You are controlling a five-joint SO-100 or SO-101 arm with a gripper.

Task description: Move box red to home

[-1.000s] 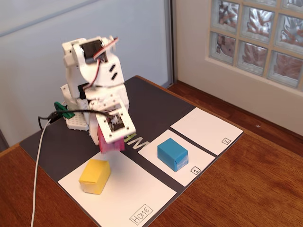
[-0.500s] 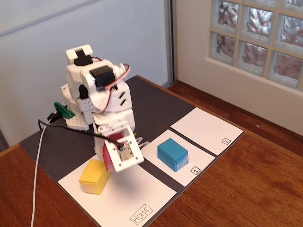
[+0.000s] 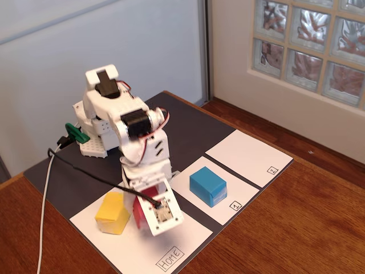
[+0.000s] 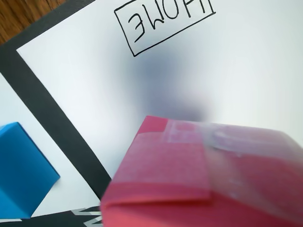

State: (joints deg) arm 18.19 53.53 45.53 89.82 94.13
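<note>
The red box (image 3: 141, 209) is a small pinkish-red paper-wrapped cuboid, and my gripper (image 3: 148, 219) is shut on it over the home (image 3: 191, 233), the large white sheet with a boxed "HOME" label (image 3: 170, 258). In the fixed view the box hangs close to the yellow box (image 3: 113, 212). In the wrist view the red box (image 4: 203, 177) fills the lower right, blurred and very near. The home sheet (image 4: 236, 71) lies beneath it with a soft shadow. My fingers cannot be made out there. Whether the box touches the sheet cannot be told.
A blue box (image 3: 208, 186) sits on the smaller sheet marked 1 (image 3: 235, 205); the sheet marked 2 (image 3: 248, 156) lies beyond it. A black mat (image 3: 188, 128) underlies the sheets on a wooden table (image 3: 296, 228). A white cable (image 3: 44, 217) trails at left.
The arm has reached forward and down, carrying the red box from the home sheet's far edge to over its middle, beside the yellow box.
</note>
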